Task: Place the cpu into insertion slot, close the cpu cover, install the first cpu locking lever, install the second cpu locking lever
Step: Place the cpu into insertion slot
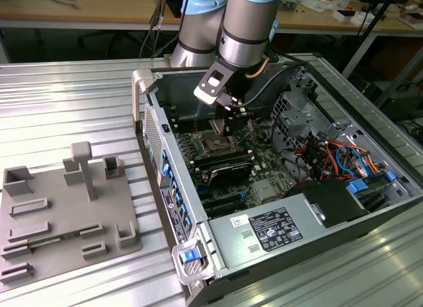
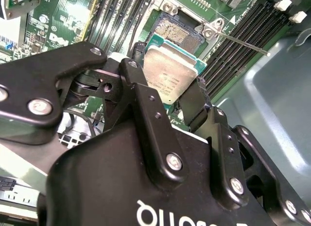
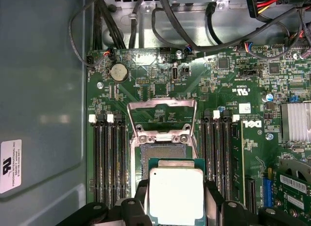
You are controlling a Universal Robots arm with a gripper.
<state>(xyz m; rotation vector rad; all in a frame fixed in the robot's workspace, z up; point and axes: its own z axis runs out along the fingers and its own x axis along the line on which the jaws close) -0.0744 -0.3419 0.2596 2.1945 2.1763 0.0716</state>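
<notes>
Pinching the cpu (image 3: 176, 194) btw both fingers (image 3: 140, 199), we hold the gripper (image 1: 232, 127) upper-centre in the exterior view, open insertion slot (image 1: 217, 146) just below-left.

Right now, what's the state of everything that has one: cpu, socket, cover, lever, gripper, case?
cpu: gripped, hanging by the socket, not seated.
gripper: shut on the cpu, down inside the case.
insertion slot: empty, contacts exposed.
cpu cover: flipped open.
locking lever: unlatched, sticking out from the socket.
computer case: lying on its side, side panel off.
</notes>
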